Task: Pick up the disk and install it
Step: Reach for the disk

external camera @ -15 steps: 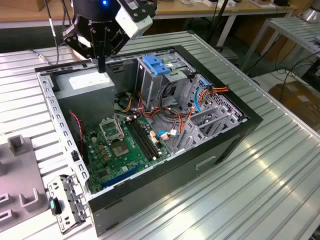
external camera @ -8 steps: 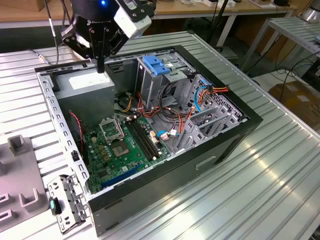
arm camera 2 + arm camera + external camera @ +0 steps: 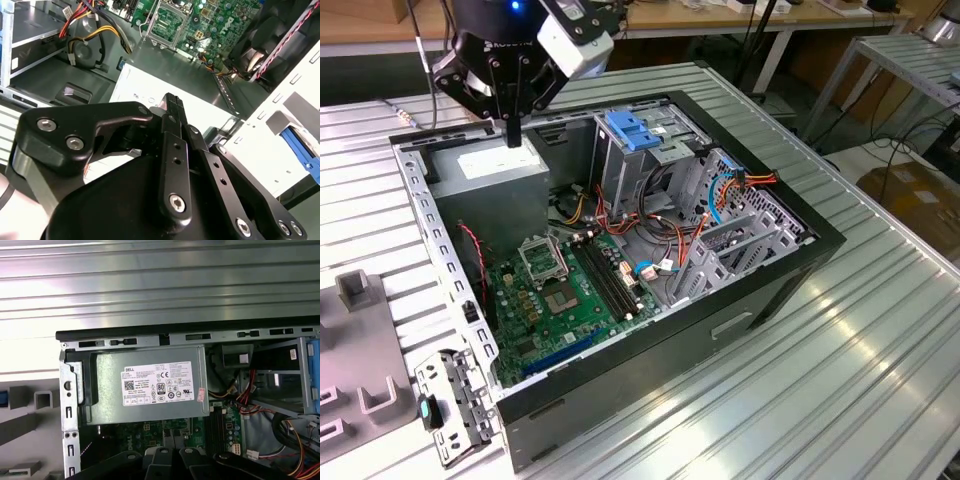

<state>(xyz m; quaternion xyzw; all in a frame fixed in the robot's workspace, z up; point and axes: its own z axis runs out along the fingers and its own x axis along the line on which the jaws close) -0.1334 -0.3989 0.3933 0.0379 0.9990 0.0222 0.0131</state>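
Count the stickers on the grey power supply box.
2. A large white label sits mid-face on the power supply. A small sticker is beside it, at the edge toward the cables. Other faces are hidden.

Glossy ribbed metal table [image 3: 880,330], matt black pincer [image 3: 172,107], dull grey metal box [image 3: 107,385], blue plastic bracket [image 3: 635,130].

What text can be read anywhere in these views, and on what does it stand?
White sticker on the grey metal box: "DELL"; the rest is fine print, mostly too small to read.
Small pink tag beside that sticker: unreadable.
Lettering on the arm's wrist in the exterior view: blurred.
Green motherboard: markings too small to read.
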